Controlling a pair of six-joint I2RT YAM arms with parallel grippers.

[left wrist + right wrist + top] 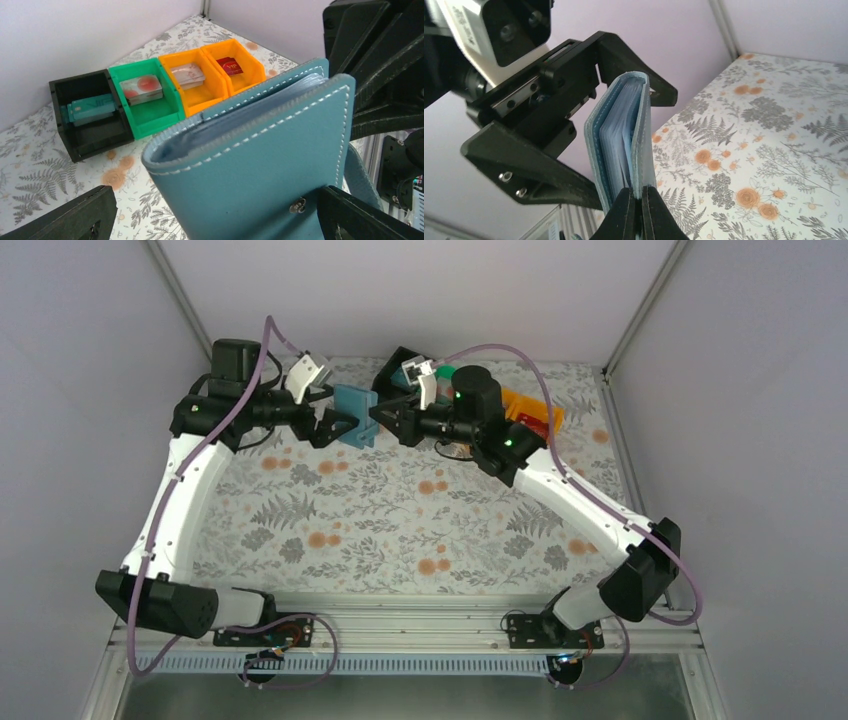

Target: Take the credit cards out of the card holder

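Observation:
The blue-teal card holder point(355, 416) hangs in the air between both grippers, nearly closed, its lighter blue inner pockets point(616, 132) showing. I cannot tell whether cards are inside. My right gripper point(640, 202) is shut on the edge of one cover. My left gripper point(215, 205) is open around the card holder point(250, 165): one finger point(360, 215) touches it, the other point(70, 217) stands apart. Credit cards lie in bins: a teal one point(90, 107), pale ones with red marks point(142, 87) point(187, 75), a red one point(231, 66).
A row of bins stands at the back of the floral table: black point(65, 87), green point(155, 117), and two orange point(200, 97) point(252, 67). They show behind the right arm in the top view point(530, 410). Walls enclose the back and sides.

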